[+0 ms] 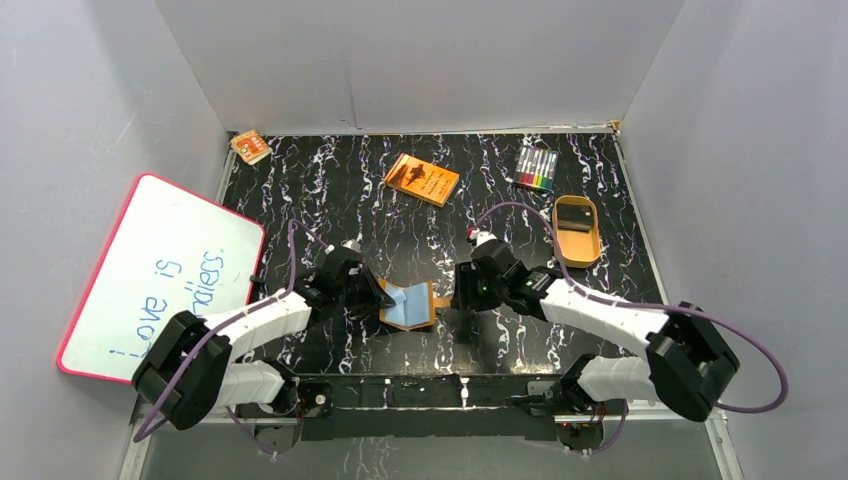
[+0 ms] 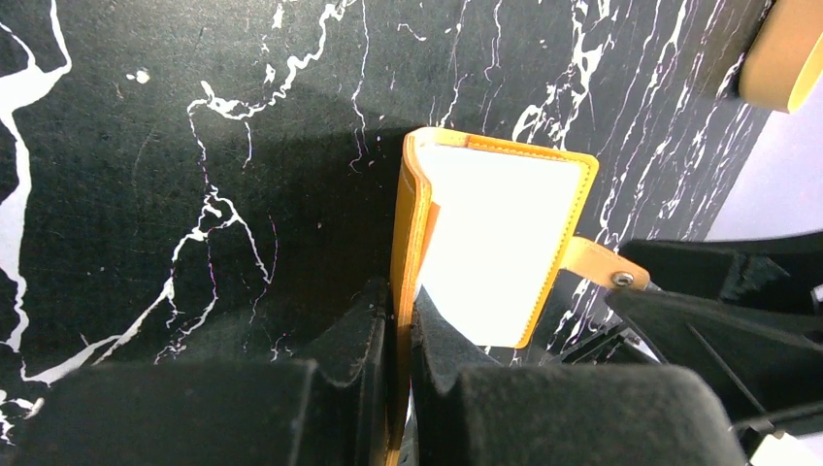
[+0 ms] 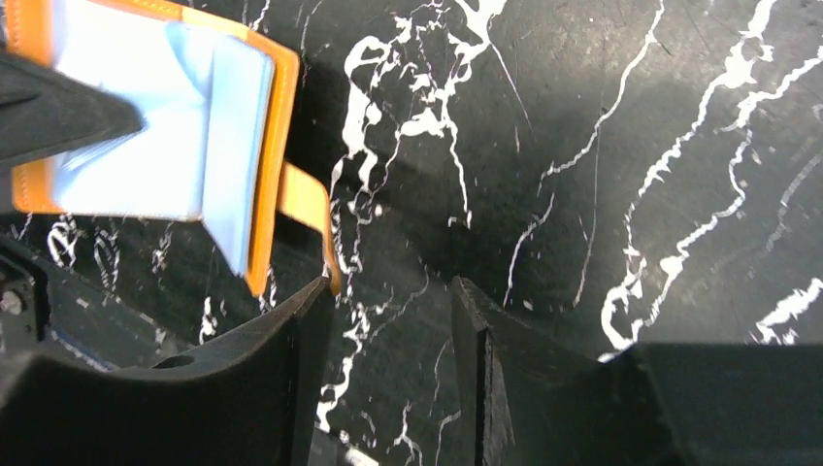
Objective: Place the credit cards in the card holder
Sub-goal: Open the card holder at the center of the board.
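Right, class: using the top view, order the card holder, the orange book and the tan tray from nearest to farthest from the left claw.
1. card holder: clamped in the left claw, centre front.
2. orange book: further back, middle.
3. tan tray: far right side.

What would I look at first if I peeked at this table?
Your eye goes to the bright orange wallet lying open in the middle of the black marbled table, near the front. The left arm pinches one flap in its shut jaws, and the right arm sits beside it with jaws open and empty. A pink-edged whiteboard with blue writing leans on the left wall.
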Robot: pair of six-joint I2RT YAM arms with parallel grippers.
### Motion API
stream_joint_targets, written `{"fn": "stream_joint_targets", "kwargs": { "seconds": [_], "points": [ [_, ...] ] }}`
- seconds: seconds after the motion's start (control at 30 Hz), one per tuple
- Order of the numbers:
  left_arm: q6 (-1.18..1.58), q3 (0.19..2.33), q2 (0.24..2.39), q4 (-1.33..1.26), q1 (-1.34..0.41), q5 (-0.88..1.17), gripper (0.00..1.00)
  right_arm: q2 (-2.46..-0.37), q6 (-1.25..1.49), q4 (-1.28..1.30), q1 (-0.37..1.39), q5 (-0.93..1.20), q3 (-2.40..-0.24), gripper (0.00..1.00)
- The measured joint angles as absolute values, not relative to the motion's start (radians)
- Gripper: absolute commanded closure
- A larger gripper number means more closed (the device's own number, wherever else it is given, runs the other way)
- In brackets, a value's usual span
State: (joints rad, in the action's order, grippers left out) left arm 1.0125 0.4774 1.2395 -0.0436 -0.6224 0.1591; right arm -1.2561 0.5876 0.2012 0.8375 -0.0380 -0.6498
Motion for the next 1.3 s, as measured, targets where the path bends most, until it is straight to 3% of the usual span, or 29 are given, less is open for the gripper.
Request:
{"fn": "stream_joint_targets", "kwargs": {
  "seconds": [0.3, 0.53, 0.77, 0.93, 1.03, 1.3],
  "points": [
    [1.042, 0.486, 1.230, -0.002, -0.622, 0.140, 1.00, -1.127, 0.549, 0.303, 0.850, 0.062, -0.846, 0.46],
    [1.045, 0.500, 1.231, 0.016, -0.623, 0.137, 1.00, -1.332, 0.598, 0.147, 0.919, 0.184, -0.882, 0.58],
    [1.044, 0.506, 1.231, 0.027, -0.624, 0.138, 0.99, -1.507, 0.667, 0.025, 0.918, 0.190, -0.820, 0.62],
    [1.035, 0.506, 1.230, 0.029, -0.624, 0.138, 0.69, -1.608, 0.670, 0.002, 0.916, 0.176, -0.820, 0.64],
    [1.028, 0.506, 1.213, 0.039, -0.624, 0.136, 0.57, -1.630, 0.673, -0.012, 0.916, 0.167, -0.809, 0.64],
    [1.010, 0.506, 1.148, 0.057, -0.624, 0.127, 0.53, -1.630, 0.674, -0.029, 0.916, 0.159, -0.802, 0.65]
  ]
}}
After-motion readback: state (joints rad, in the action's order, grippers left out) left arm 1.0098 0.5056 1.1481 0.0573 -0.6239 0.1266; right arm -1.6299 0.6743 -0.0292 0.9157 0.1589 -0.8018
